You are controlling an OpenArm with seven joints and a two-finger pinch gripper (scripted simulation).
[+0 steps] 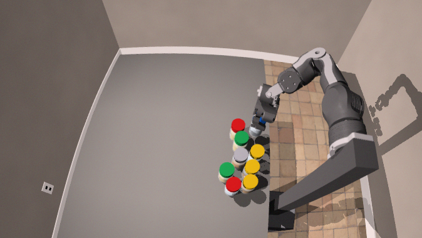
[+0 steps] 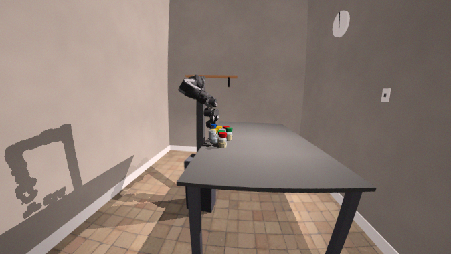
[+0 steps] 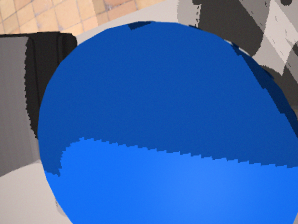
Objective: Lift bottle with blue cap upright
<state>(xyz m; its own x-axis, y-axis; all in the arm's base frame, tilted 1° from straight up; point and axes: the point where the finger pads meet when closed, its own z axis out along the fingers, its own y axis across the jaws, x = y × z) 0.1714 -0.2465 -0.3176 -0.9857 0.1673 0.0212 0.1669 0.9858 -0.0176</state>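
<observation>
My gripper (image 1: 260,120) (image 2: 213,126) is shut on the bottle with the blue cap (image 1: 257,128) (image 2: 213,133) (image 3: 160,136). The bottle hangs upright, a little above the table (image 1: 156,125) (image 2: 267,157), at the near end of the bottle group by the table's edge. In the wrist view the blue cap fills most of the frame, with dark fingers at its left and upper right. In the top view only a sliver of blue shows under the gripper, with the pale bottle body below it.
Several other bottles stand upright beside it: red cap (image 1: 238,125), green cap (image 1: 241,138), grey cap (image 1: 240,155), three yellow caps (image 1: 257,151) (image 1: 252,166) (image 1: 250,181), another green (image 1: 226,170) and red (image 1: 233,184). The table edge and tiled floor (image 1: 297,131) lie just right.
</observation>
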